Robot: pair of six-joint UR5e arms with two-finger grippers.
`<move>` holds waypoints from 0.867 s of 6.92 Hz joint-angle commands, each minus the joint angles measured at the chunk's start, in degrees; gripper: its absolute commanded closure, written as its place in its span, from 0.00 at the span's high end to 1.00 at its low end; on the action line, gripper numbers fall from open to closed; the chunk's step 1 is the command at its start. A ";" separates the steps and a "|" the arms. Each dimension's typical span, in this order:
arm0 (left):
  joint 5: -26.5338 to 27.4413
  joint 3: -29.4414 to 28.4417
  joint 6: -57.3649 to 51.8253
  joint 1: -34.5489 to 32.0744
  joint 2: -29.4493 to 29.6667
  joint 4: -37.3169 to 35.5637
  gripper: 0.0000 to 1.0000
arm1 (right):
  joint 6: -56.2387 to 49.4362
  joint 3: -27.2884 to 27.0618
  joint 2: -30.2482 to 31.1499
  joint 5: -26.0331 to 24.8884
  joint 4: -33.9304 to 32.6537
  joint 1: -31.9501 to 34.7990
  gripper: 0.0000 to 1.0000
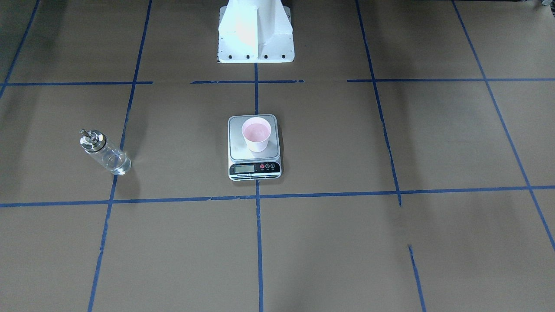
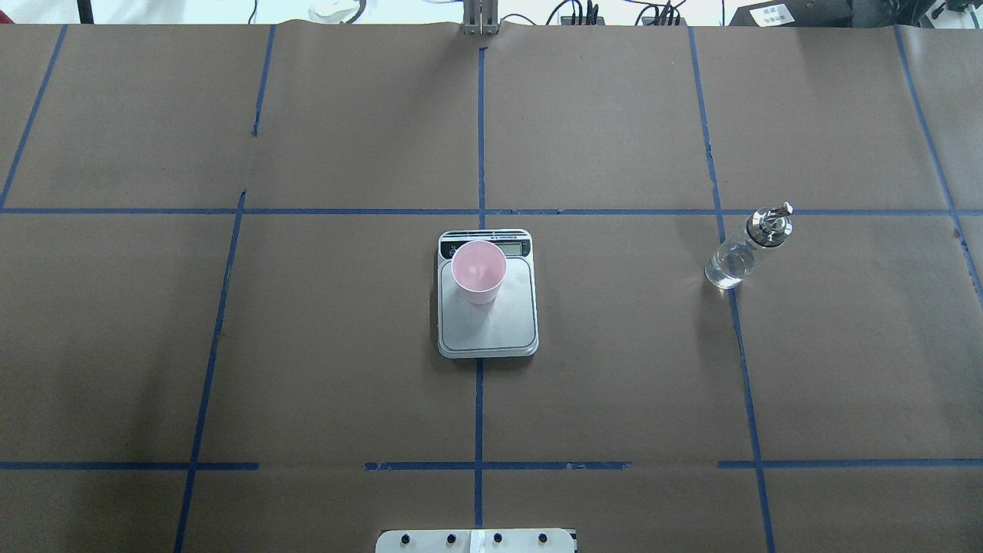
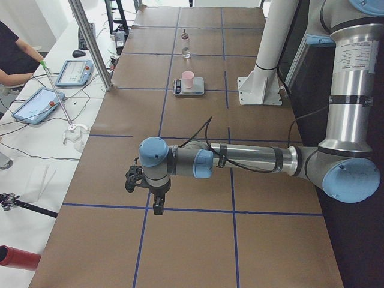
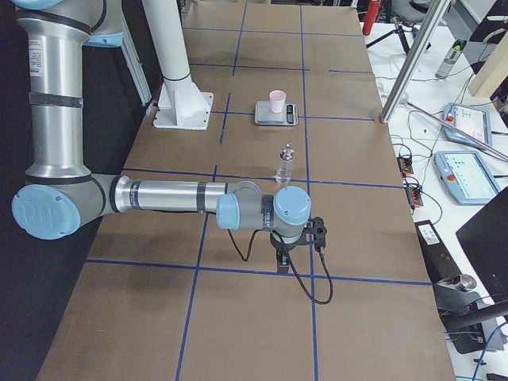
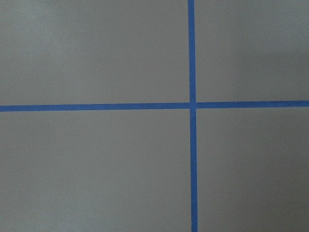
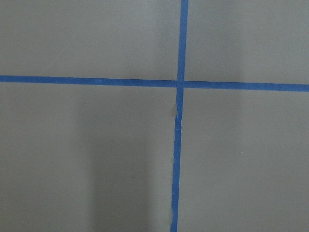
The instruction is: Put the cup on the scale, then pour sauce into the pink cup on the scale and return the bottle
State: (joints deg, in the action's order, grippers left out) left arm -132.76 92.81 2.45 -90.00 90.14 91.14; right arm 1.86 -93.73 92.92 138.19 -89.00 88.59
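The cup (image 1: 256, 133) sits on the scale (image 1: 254, 147) mid-frame, and the bottle (image 1: 104, 151) stands at the front view's left. From the side views I cannot tell whether the left gripper (image 3: 158, 207) and right gripper (image 4: 279, 267) are released or clenched. A hasty pour might overshoot the narrow cup and wet the scale.

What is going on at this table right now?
Nothing is being handled. The pink cup stands on the kitchen scale at the middle of the table. The glass bottle stands upright on the robot's right, apart from the scale. The left end effector and right end effector hang over opposite table ends, far from both.
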 commanded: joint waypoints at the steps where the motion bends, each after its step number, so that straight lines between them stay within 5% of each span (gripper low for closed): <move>1: -0.04 0.18 0.10 0.09 0.03 0.09 1.00 | 8.12 -0.40 -0.29 -0.12 0.23 0.00 1.00; 6: -0.13 0.35 0.10 0.00 0.30 0.18 1.00 | 7.98 -0.40 -0.29 -0.03 1.02 0.00 1.00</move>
State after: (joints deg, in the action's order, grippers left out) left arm -132.86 93.05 2.55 -90.00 90.43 91.29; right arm 10.00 -94.16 92.63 138.09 -87.99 88.59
